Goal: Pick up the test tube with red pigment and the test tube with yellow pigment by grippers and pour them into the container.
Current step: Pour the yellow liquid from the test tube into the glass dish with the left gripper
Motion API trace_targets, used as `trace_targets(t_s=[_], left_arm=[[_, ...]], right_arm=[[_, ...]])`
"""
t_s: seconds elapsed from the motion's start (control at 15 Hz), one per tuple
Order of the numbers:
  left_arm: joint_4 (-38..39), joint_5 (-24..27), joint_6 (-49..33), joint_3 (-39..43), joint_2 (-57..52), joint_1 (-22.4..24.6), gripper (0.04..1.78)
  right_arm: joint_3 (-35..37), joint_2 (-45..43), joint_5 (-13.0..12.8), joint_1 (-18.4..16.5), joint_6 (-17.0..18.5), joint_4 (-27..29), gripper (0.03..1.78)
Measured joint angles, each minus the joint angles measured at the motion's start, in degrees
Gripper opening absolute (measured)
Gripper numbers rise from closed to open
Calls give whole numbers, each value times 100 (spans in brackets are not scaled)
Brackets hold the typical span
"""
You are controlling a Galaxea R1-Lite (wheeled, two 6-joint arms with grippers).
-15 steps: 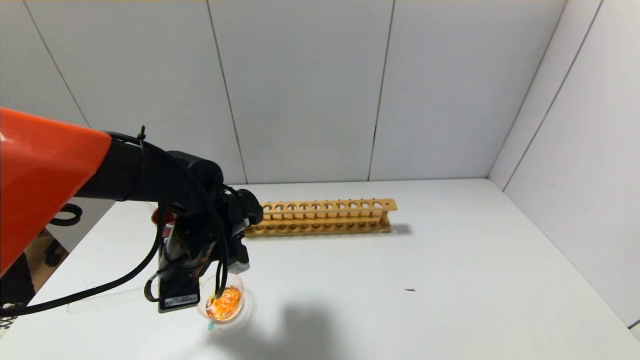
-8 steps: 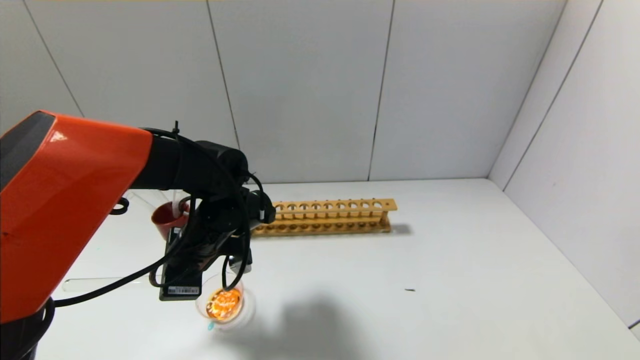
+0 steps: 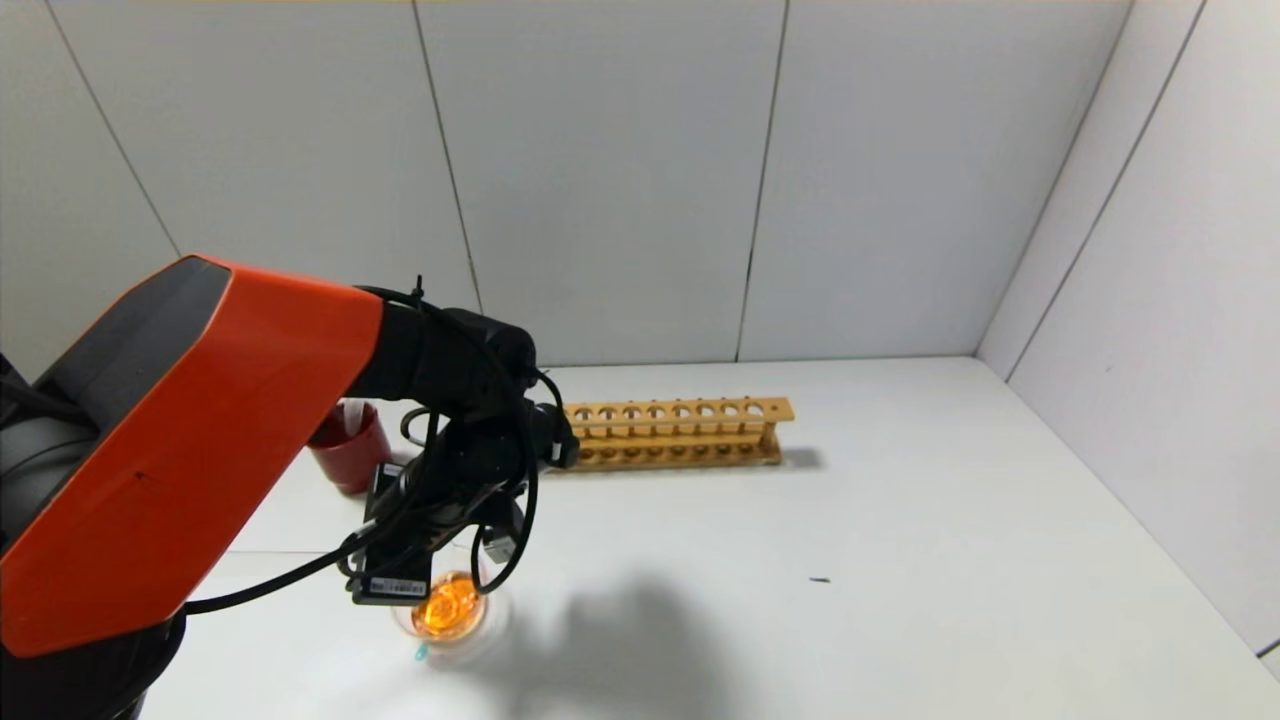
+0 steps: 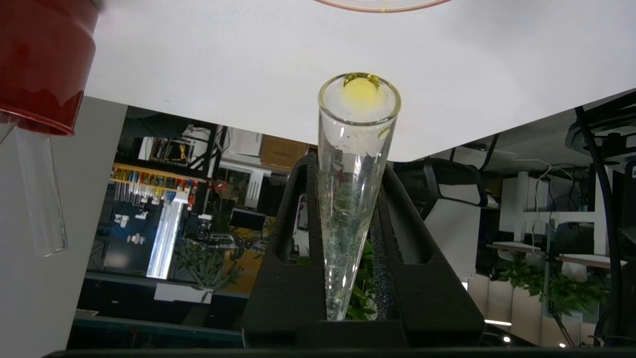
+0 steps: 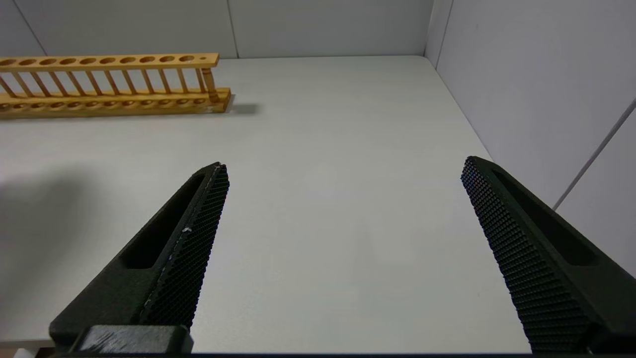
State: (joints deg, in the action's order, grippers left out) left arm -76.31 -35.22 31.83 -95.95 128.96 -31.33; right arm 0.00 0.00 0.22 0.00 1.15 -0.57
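Note:
My left gripper (image 3: 440,530) hangs just behind and over the container (image 3: 452,612), a small clear glass dish that holds orange liquid. In the left wrist view the left gripper (image 4: 348,164) is shut on the test tube with yellow pigment (image 4: 350,199), a clear tube with a yellow spot at its far end. The dish rim (image 4: 382,4) shows just beyond that end. The test tube with red pigment is not in view. My right gripper (image 5: 345,169) is open and empty above bare table.
A dark red cup (image 3: 345,445) stands behind the dish on the left; it also shows in the left wrist view (image 4: 39,64) with a colourless tube (image 4: 39,199) in it. A wooden tube rack (image 3: 670,435) stands at the back middle, also in the right wrist view (image 5: 109,84).
My left arm has swung to the right, uncovering the red cup. The left gripper has stayed over the dish, shifting slightly right.

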Motion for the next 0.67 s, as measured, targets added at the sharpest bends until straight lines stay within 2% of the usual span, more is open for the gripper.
trace_targets(t_s=[0.67], left_arm=[[-271, 0, 0, -110, -20, -96, 31]], right_arm=[[0, 0, 0, 2, -2, -2, 171]])
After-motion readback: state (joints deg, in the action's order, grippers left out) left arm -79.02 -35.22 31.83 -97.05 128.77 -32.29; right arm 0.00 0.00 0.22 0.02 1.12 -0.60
